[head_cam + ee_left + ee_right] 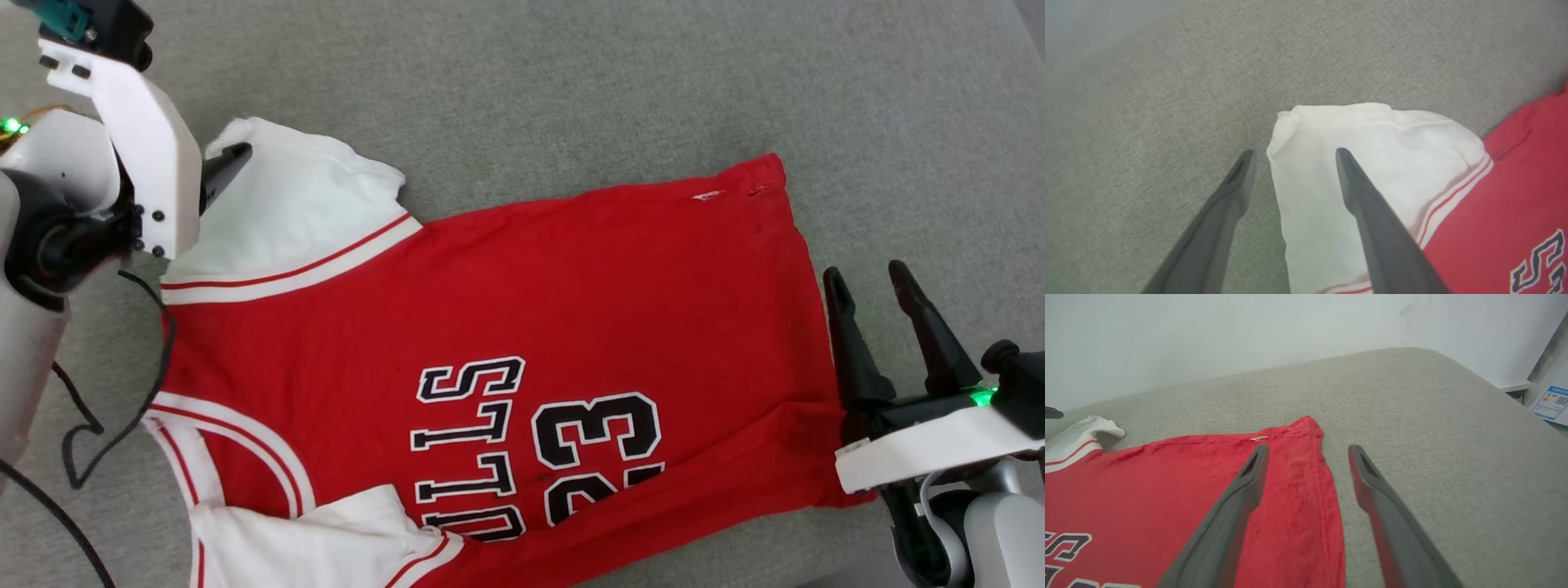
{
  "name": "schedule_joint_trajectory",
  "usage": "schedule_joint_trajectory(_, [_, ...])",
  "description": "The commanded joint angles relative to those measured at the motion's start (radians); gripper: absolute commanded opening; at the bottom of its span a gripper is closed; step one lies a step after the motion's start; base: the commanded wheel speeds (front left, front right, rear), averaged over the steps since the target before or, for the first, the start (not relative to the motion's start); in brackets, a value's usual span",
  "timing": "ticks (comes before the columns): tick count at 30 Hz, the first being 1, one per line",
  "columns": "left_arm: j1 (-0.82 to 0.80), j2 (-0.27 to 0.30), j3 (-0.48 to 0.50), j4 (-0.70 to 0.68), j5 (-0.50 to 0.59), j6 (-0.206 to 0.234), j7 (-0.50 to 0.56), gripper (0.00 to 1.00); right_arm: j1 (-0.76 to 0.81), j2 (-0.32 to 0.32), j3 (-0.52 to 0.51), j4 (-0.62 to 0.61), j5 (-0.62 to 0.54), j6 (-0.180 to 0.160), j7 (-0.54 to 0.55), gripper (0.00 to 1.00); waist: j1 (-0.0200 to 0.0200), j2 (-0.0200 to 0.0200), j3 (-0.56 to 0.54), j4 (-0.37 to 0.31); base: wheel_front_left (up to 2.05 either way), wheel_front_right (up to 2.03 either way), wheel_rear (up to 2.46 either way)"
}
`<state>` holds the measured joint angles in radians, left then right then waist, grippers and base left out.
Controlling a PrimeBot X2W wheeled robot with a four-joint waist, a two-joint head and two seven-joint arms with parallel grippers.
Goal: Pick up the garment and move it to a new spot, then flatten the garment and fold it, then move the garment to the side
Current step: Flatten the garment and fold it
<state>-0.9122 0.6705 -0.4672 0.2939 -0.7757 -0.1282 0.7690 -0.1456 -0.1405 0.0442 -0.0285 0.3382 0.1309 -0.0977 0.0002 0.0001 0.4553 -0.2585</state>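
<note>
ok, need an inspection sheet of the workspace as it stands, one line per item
Surface: grey fabric surface, even.
Job's things: garment spread print-up, partly folded; near sleeve lapped onto the body.
Clutter: nothing seen.
Pincers: left pincer open, straddling the far sleeve edge; right pincer open, straddling the hem; neither holds cloth.
Cables: black cable loops beside the left arm, near the collar.
Surroundings: pale wall; printed label off to one side.
</note>
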Motion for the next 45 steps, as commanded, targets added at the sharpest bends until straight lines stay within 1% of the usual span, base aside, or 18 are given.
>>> schedule_joint_trajectory(1, [-0.030, 0.006, -0.001, 0.013, -0.006, 0.001, 0.030, 1.00, -0.028, 0.005, -0.004, 0.000, 0.000, 0.000, -0.007, 1.00, -0.0002, -0.0001, 0.029, -0.021, 0.00, 0.00, 0.00])
schedule_joint_trajectory(3, [-0.051, 0.010, -0.010, 0.043, -0.014, 0.010, 0.083, 1.00, -0.037, 0.011, -0.006, -0.006, 0.002, 0.000, -0.005, 1.00, -0.0002, -0.0001, 0.043, -0.028, 0.00, 0.00, 0.00])
schedule_joint_trajectory(5, [-0.075, 0.008, -0.012, 0.065, -0.016, 0.020, 0.114, 1.00, -0.045, 0.014, -0.006, -0.015, 0.000, 0.000, -0.002, 1.00, -0.0002, -0.0001, 0.060, -0.034, 0.00, 0.00, 0.00])
schedule_joint_trajectory(11, [-0.098, -0.006, -0.015, 0.128, -0.012, 0.054, 0.139, 1.00, -0.064, 0.027, -0.022, -0.022, -0.034, 0.000, 0.005, 1.00, -0.0002, -0.0001, 0.100, -0.044, 0.00, 0.00, 0.00])
schedule_joint_trajectory(12, [-0.093, -0.007, -0.020, 0.140, -0.012, 0.060, 0.150, 0.93, -0.065, 0.030, -0.023, -0.021, -0.038, 0.000, 0.004, 1.00, -0.0002, -0.0001, 0.104, -0.044, 0.00, 0.00, 0.00])
schedule_joint_trajectory(13, [-0.084, -0.006, -0.029, 0.149, -0.011, 0.058, 0.161, 0.42, -0.065, 0.031, -0.026, -0.020, -0.041, 0.000, 0.005, 1.00, -0.0002, -0.0001, 0.106, -0.043, 0.00, 0.00, 0.00])
schedule_joint_trajectory(14, [-0.077, -0.005, -0.038, 0.149, -0.009, 0.055, 0.168, 0.00, -0.065, 0.031, -0.028, -0.020, -0.043, 0.000, 0.005, 1.00, -0.0002, -0.0001, 0.108, -0.042, 0.00, 0.00, 0.00])
schedule_joint_trajectory(17, [-0.072, -0.010, -0.039, 0.142, -0.005, 0.052, 0.148, 0.00, -0.065, 0.033, -0.032, -0.020, -0.046, 0.000, 0.006, 1.00, -0.0002, -0.0001, 0.110, -0.036, 0.00, 0.00, 0.00])
schedule_joint_trajectory(20, [-0.065, -0.029, -0.029, 0.144, -0.005, 0.053, 0.091, 0.00, -0.068, 0.026, -0.035, -0.020, -0.053, 0.000, 0.014, 1.00, -0.0002, -0.0001, 0.098, -0.021, 0.00, 0.00, 0.00])
schedule_joint_trajectory(23, [-0.063, -0.049, -0.032, 0.141, 0.001, 0.035, 0.018, 0.00, -0.075, 0.010, -0.039, -0.025, -0.059, 0.000, 0.029, 1.00, -0.0002, -0.0001, 0.072, -0.002, 0.00, 0.00, 0.00])
schedule_joint_trajectory(26, [-0.067, -0.068, -0.029, 0.128, -0.009, 0.019, -0.060, 0.00, -0.076, -0.017, -0.041, -0.033, -0.069, 0.000, 0.060, 1.00, -0.0002, -0.0001, 0.037, 0.024, 0.00, 0.00, 0.00])
schedule_joint_trajectory(29, [-0.052, -0.081, -0.035, 0.111, -0.022, 0.008, -0.119, 0.00, -0.072, -0.062, -0.032, -0.045, -0.067, -0.001, 0.116, 1.00, -0.0002, -0.0001, -0.005, 0.051, 0.00, 0.00, 0.00])
schedule_joint_trajectory(31, [-0.041, -0.083, -0.044, 0.091, -0.024, 0.005, -0.155, 0.00, -0.068, -0.090, -0.031, -0.050, -0.054, 0.000, 0.181, 1.00, -0.0002, -0.0001, -0.034, 0.070, 0.00, 0.00, 0.00])
schedule_joint_trajectory(33, [-0.027, -0.077, -0.053, 0.058, -0.030, 0.001, -0.184, 0.00, -0.071, -0.154, -0.008, -0.054, -0.062, 0.000, 0.263, 1.00, -0.0002, -0.0001, -0.059, 0.088, 0.00, 0.00, 0.00])
schedule_joint_trajectory(36, [0.001, -0.066, -0.070, -0.005, -0.037, -0.001, -0.217, 0.00, -0.091, -0.227, 0.011, -0.057, -0.031, 0.000, 0.397, 1.00, -0.0002, -0.0001, -0.088, 0.120, 0.00, 0.00, 0.00])
schedule_joint_trajectory(39, [0.034, -0.057, -0.079, -0.088, -0.048, -0.001, -0.241, 0.00, -0.121, -0.316, 0.016, -0.055, -0.003, -0.001, 0.537, 1.00, -0.0002, -0.0001, -0.103, 0.158, 0.00, 0.00, 0.00])
schedule_joint_trajectory(43, [0.087, -0.027, -0.088, -0.221, -0.035, 0.000, -0.266, 0.00, -0.176, -0.381, 0.015, -0.050, 0.058, 0.000, 0.733, 1.00, -0.0002, -0.0001, -0.097, 0.205, 0.00, 0.00, 0.00])
schedule_joint_trajectory(45, [0.115, -0.013, -0.089, -0.296, -0.023, 0.013, -0.276, 0.00, -0.212, -0.410, 0.007, -0.047, 0.082, -0.001, 0.816, 1.00, -0.0002, -0.0001, -0.082, 0.228, 0.00, 0.00, 0.00])
